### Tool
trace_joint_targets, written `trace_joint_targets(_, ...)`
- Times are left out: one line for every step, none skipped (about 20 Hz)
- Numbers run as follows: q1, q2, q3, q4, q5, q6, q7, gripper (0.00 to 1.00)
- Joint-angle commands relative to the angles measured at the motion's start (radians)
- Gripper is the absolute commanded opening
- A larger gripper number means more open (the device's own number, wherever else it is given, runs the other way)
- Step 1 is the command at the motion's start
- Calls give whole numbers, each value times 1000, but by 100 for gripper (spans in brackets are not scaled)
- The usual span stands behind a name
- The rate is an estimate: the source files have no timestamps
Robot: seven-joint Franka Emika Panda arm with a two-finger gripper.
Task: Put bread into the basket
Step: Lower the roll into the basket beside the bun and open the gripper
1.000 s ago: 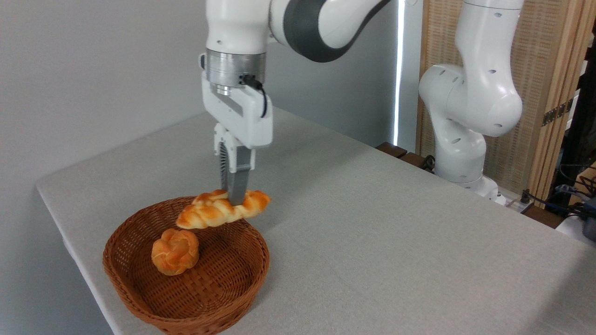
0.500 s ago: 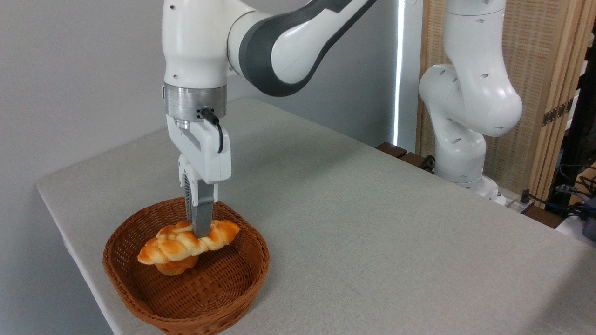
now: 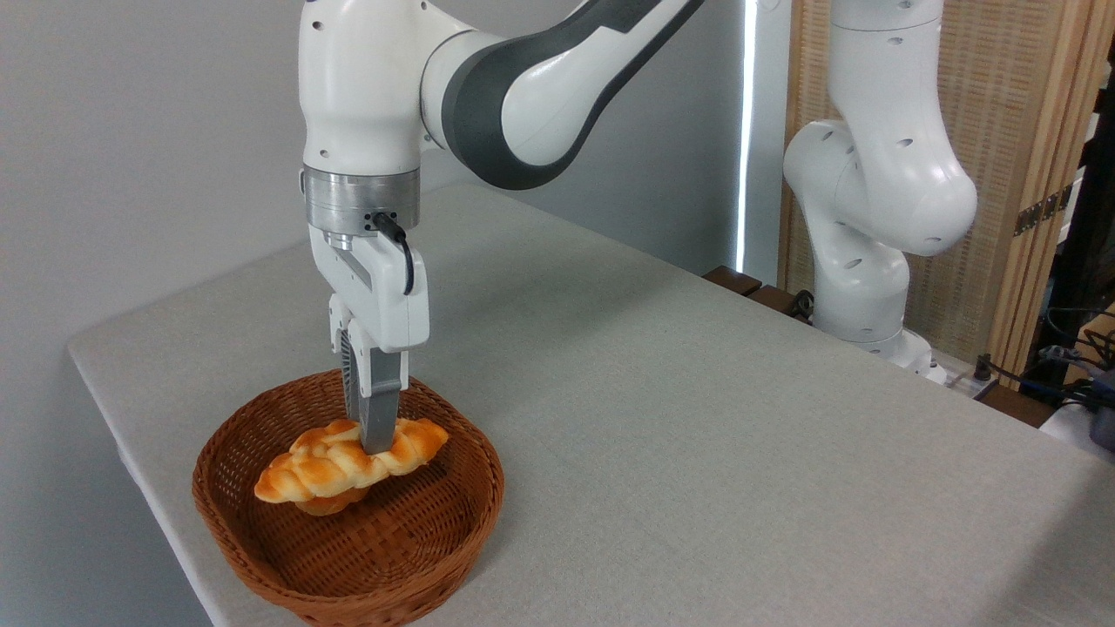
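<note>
Fixed camera, single view. Item one: bread (image 3: 348,464), a braided golden loaf, lower left of the frame, lying lengthwise above the inside of the basket (image 3: 435,540) and over a small round bun (image 3: 327,503), of which only the lower edge shows beneath it; whether loaf and bun touch cannot be told. Item two: gripper (image 3: 375,440), pointing straight down from the white arm at upper centre, starting to open on the loaf near its right-hand half, the near finger across the plaited top. Item three: basket, round brown wicker, on the grey desk (image 3: 697,418) near its lower left corner. Item four: lower section of the same white arm, at right. Condition of task: loaf within the rim but not yet let go. Risks, as judged: released onto the bun, the loaf may rock or roll toward the rim; pressing lower could squash the bun or shift the light basket toward the desk edge.
</note>
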Motion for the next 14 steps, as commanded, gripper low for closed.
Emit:
trace_joint_targets(-10, 6, 15, 8, 6, 9, 12, 70)
trace_joint_targets(-10, 8, 15, 8, 6, 11, 10, 79)
trace_joint_targets(-10, 8, 15, 8, 6, 11, 10, 86)
trace_joint_targets(-10, 8, 15, 8, 4, 11, 9, 86)
trace_joint_targets(-10, 8, 15, 8, 3, 9, 10, 86)
trace_joint_targets(-10, 9, 15, 6, 3, 9, 10, 86)
trace_joint_targets(-10, 12, 15, 6, 1, 8, 10, 86)
trace_joint_targets(-10, 14, 15, 6, 0, 8, 9, 86)
trace_joint_targets(-10, 14, 15, 6, -2, 8, 7, 86)
trace_joint_targets(-10, 14, 15, 6, -2, 8, 4, 86)
trace_joint_targets(-10, 13, 15, 8, -3, 6, 2, 86)
trace_joint_targets(-10, 14, 13, 8, -3, 6, 2, 86)
trace_joint_targets(-10, 14, 13, 8, -3, 6, 2, 86)
trace_joint_targets(-10, 13, 13, 8, -5, 6, 1, 86)
